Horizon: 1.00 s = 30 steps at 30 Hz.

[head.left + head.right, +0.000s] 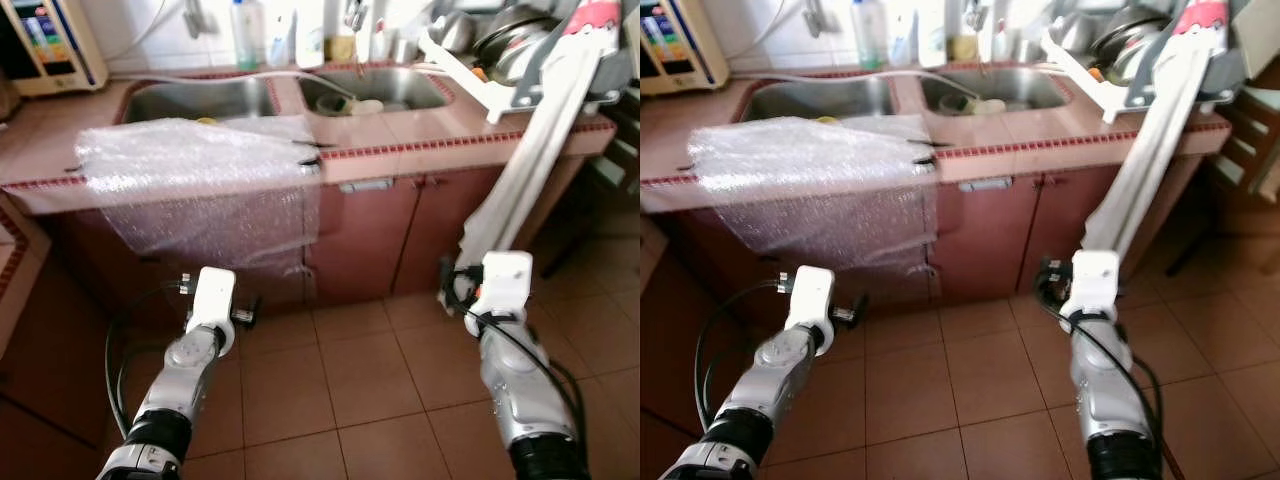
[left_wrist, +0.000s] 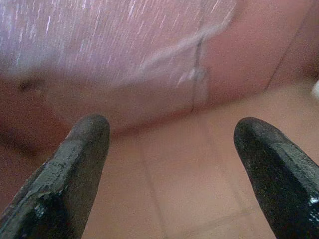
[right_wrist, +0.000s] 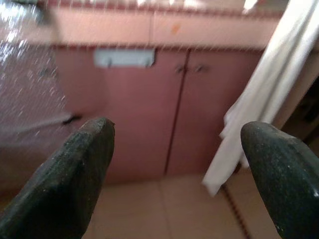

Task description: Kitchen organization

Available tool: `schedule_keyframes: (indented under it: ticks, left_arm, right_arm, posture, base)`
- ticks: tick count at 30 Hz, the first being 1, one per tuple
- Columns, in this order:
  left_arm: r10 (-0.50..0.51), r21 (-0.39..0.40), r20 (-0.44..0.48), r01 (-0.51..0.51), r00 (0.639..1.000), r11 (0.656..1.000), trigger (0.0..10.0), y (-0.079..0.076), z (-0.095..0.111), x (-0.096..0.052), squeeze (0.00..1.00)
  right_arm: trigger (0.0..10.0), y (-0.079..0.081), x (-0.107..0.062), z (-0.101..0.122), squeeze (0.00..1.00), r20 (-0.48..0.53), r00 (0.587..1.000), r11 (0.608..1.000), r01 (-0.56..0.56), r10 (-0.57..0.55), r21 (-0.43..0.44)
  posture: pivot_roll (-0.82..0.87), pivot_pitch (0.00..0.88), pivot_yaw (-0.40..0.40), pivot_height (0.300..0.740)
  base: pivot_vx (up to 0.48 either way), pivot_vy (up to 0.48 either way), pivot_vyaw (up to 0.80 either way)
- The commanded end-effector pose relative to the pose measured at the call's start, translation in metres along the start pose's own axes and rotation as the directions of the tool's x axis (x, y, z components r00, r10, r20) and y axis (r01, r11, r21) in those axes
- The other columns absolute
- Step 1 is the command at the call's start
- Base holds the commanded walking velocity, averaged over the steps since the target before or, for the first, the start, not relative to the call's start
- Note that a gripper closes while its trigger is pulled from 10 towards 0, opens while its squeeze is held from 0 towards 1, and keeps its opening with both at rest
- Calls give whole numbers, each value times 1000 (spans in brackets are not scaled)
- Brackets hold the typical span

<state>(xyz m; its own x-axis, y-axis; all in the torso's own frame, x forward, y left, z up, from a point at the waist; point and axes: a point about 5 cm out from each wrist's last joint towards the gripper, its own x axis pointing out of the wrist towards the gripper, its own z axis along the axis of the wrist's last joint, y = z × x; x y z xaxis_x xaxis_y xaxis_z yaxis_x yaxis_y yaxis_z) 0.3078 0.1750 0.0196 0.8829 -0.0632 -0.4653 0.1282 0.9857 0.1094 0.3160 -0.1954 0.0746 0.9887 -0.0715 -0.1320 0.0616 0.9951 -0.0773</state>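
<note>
Pink tabletop [image 1: 440, 140] w/ double sink [image 1: 200, 98] set along its back edge. Bubble wrap sheet [image 1: 190, 160] lies on tabletop's front-left part, draped over front edge & down the cabinet doors [image 1: 370, 240]. White folded cloth hangs toward floor [image 1: 350, 370] from tabletop's right end. Dishes [image 1: 350, 104] in right basin. Left gripper [image 2: 169, 149] & right gripper [image 3: 174, 149] both low over floor near cabinets, fingers wide apart, holding nothing.

Bubble wrap [image 1: 200, 185] drapes counter front; floor [image 1: 350, 370] open.
</note>
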Motion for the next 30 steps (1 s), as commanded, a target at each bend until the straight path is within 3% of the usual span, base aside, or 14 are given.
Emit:
schedule_keyframes:
  ticks: [1,6,10,14,18,23,30]
  left_arm:
    - [13,14,-44,-12,999,1000,10000,2,-9,0,0]
    - [29,46,-199,-20,979,999,10000,7,-47,-8,0]
    - [37,50,-263,-24,964,998,10000,8,-63,-14,0]
    - [44,44,-353,-30,935,999,10000,10,-88,-25,0]
    - [39,24,-414,-32,909,999,10000,9,-106,-35,0]
    - [39,28,-434,-29,900,999,10000,10,-114,-40,0]
    - [22,41,-456,-3,890,999,10000,9,-121,-44,0]
  right_arm:
    - [10000,-1,1,-10,0,-36,999,1000,1,0,12]
    - [10000,4,-4,-52,0,-221,975,998,-2,16,65]
    - [10000,5,-13,-71,0,-306,952,999,-14,27,43]
    - [10000,7,-33,-102,0,-440,897,999,-40,46,23]
    - [10000,7,-55,-128,0,-551,834,999,9,17,45]
    - [10000,10,-61,-134,0,-584,811,996,34,23,86]
    - [10000,8,-64,-137,0,-588,809,998,9,28,61]
  posture:
    - [-17,0,52,740]
    - [-28,0,54,740]
    - [-20,0,49,740]
    - [-17,0,53,740]
    - [-8,0,50,740]
    - [-11,0,48,740]
    - [-28,0,53,740]
  base:
    - [0,0,0]
    - [0,0,0]
    - [0,0,0]
    - [0,0,0]
    - [0,0,0]
    - [0,0,-396]
    - [0,0,-800]
